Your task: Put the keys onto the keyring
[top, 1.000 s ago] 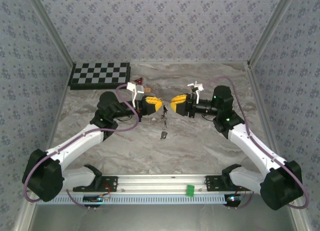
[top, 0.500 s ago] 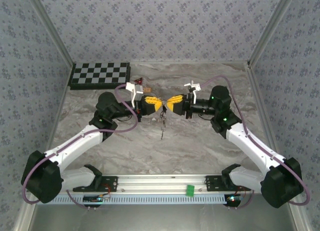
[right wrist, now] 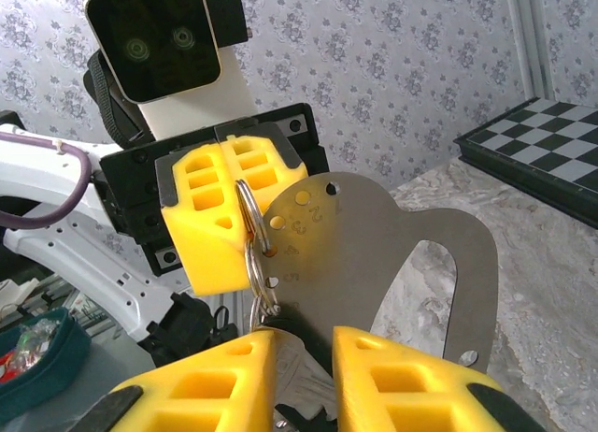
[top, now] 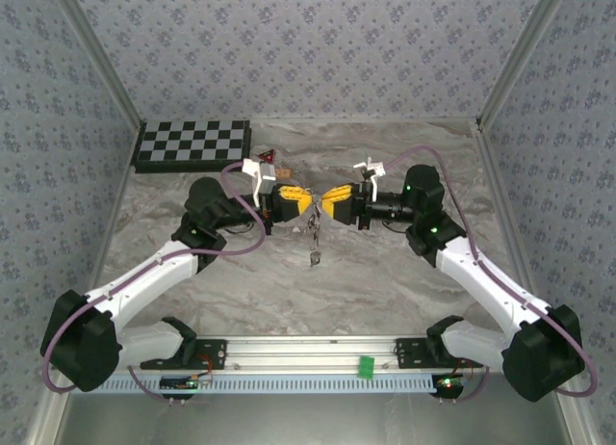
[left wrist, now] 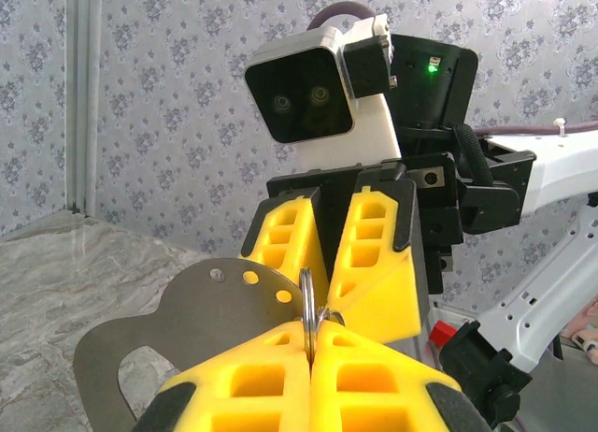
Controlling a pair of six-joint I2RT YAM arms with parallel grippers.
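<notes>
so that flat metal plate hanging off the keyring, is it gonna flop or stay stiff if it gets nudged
The plate looks like rigid sheet metal, so it probably won't bend. It seems to hang loosely from the keyring pinched in the left gripper, so a nudge would likely swing it. Its thin, smooth faces may be slippery to pinch.

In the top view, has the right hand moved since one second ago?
Yes. The right hand has shifted slightly left, toward the checkerboard's side, closer to the left hand, which clamps the keyring.
</notes>
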